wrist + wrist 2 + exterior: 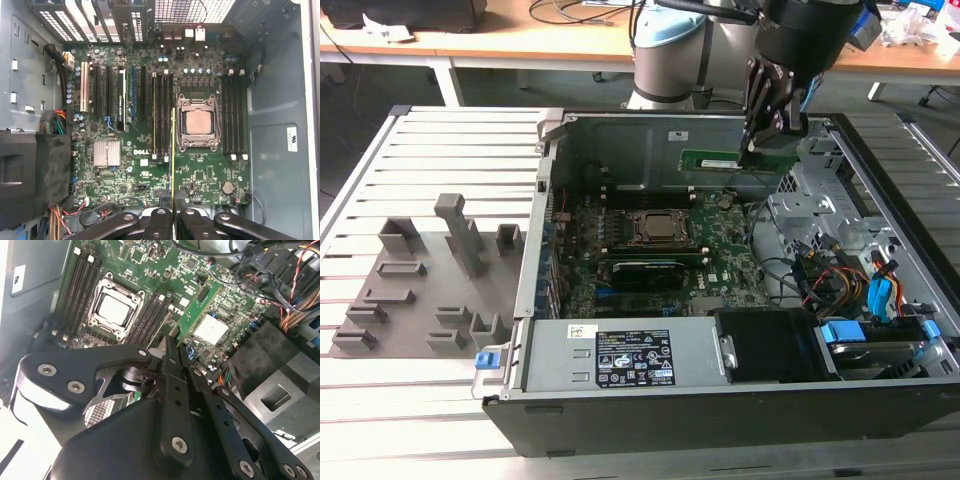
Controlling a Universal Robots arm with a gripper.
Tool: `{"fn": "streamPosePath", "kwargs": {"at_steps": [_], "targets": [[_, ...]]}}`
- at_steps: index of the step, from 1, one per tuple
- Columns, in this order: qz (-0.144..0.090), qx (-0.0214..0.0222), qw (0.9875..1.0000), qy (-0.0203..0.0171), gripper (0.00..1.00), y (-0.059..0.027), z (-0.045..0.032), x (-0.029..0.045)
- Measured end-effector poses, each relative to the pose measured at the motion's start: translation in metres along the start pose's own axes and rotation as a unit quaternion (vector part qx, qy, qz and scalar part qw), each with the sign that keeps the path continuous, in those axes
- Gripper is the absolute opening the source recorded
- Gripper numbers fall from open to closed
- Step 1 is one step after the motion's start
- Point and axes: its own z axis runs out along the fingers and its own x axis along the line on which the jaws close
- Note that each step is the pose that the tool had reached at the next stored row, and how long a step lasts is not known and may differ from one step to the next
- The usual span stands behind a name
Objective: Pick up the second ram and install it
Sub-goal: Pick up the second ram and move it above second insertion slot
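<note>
**Setting.** An open computer case (720, 410) lies on its side on a slatted metal table (420, 140). Wooden desks (520, 40) stand behind it. A group of grey fixture blocks (460, 235) sits on the table at the exterior view's left, apart from the case.

**Task object.** The single gripper (752, 145) has its jaws closed tight near the middle of the second ram (720, 160). The strip is held on edge in the air over the far part of the case. Its long axis runs level, from the exterior view's left to its right.

In the first wrist view the second ram (173, 150) appears edge-on. It runs parallel to the memory slots (162, 115), just beside the processor socket (198, 122).

**Count.**
- One motherboard (200, 175)
- One processor socket
- One finned heatsink (106, 152)
- Two banks of four memory slots, one on each side of the socket
- One ram strip in the gripper
</note>
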Motion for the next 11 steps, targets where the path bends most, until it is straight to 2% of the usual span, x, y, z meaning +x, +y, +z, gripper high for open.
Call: {"fn": "streamPosePath", "kwargs": {"at_steps": [6,11], "targets": [[0.0,0.0,1.0,0.0,0.13,-0.0004,0.0067,0.0002],[0.0,0.0,1.0,0.0,0.13,-0.0005,0.0075,0.0002]]}}
